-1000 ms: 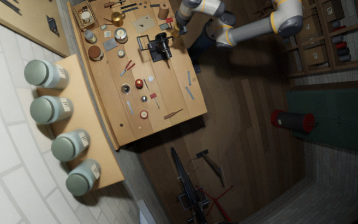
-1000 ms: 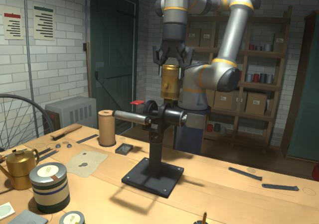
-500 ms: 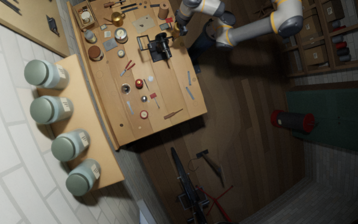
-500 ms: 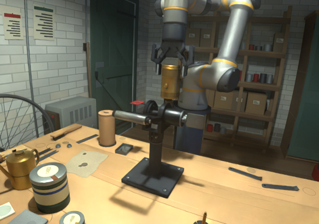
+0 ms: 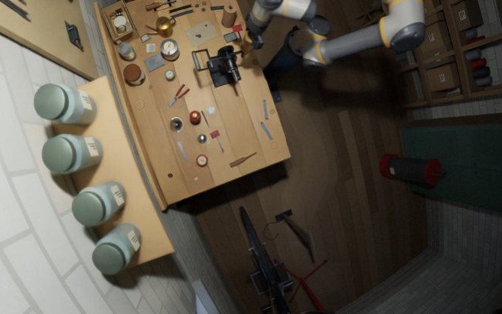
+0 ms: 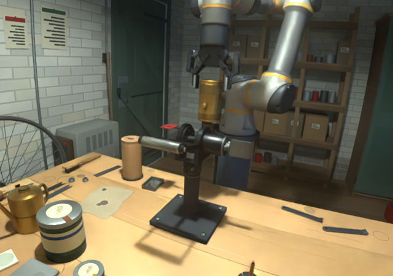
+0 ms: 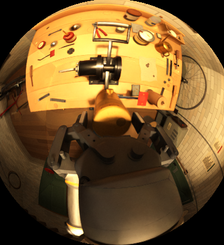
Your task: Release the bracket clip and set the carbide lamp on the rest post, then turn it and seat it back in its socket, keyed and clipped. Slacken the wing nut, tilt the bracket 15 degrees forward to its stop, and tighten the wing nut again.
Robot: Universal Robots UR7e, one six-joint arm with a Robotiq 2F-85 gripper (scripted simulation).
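Note:
The brass carbide lamp (image 6: 209,101) stands upright on top of the black bracket (image 6: 203,141), at the far edge of the bench, with its narrow foot down at the bracket's head. My gripper (image 6: 210,80) is straight above it, open around the lamp's top, holding nothing. From the wrist camera the lamp (image 7: 109,113) fills the space between my fingers. The bracket sits on a black post with a square base plate (image 6: 188,217). A grey bar sticks out of the bracket to the left. A red clip tab (image 6: 169,126) shows behind the bracket.
A tan cylinder (image 6: 131,157) stands left of the bracket. A striped tin (image 6: 61,231) and a brass oil can (image 6: 23,207) sit at the near left. Two flat dark strips (image 6: 323,222) lie on the right of the bench. Small tools are scattered further along the bench (image 5: 194,117).

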